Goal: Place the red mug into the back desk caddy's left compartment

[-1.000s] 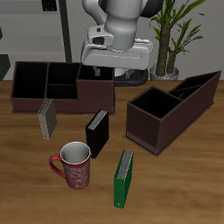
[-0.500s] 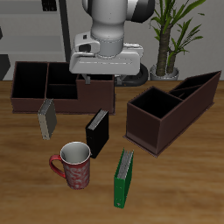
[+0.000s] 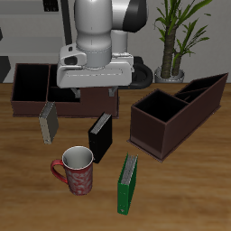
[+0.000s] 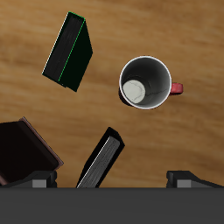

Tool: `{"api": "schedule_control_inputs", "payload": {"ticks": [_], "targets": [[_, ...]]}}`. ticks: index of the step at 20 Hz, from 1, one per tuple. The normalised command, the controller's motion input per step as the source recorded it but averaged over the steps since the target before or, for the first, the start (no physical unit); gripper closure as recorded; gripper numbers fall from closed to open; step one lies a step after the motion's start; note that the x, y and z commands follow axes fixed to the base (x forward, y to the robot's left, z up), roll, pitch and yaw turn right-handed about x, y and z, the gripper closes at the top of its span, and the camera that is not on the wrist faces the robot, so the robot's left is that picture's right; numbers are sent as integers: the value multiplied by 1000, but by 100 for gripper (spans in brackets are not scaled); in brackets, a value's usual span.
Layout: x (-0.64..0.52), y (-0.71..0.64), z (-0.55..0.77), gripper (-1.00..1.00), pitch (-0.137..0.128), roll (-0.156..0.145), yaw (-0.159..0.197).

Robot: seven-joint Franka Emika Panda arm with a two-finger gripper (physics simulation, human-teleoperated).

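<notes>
Gripper (image 3: 92,88) hangs in the upper middle of the exterior frame, above the table (image 3: 189,194) and in front of the back desk caddy (image 3: 36,87); its two short fingers (image 3: 110,90) point down with a wide gap between them and nothing held.

Just below it a black book (image 3: 99,136) stands upright, and a grey book (image 3: 48,122) stands upright at the left of the frame, near the caddy's front wall. The red mug (image 3: 76,170) sits upright in the lower left, well apart from the caddy, its handle toward the left edge; the wrist camera looks straight down into its white inside (image 4: 145,82), which holds nothing. A green book (image 3: 129,183) stands at lower centre, beside the mug.

The caddy's compartments show only black insides. A longer brown box (image 3: 176,113) with a slanted raised end lies at the right, its open section (image 3: 160,107) also bare. A potted plant (image 3: 174,36) stands behind it.

No writing can be read on any of these.
</notes>
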Motion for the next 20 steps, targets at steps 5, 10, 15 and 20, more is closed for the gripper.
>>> {"api": "schedule_control_inputs", "payload": {"ticks": [5,10,15,20], "targets": [[202,-143,-97,-100,-14,-7,19],[248,-167,-85,-100,-35,-21,17],[185,-78,-106,-100,-37,-41,44],[186,26,-235,-100,-53,-30,26]]}}
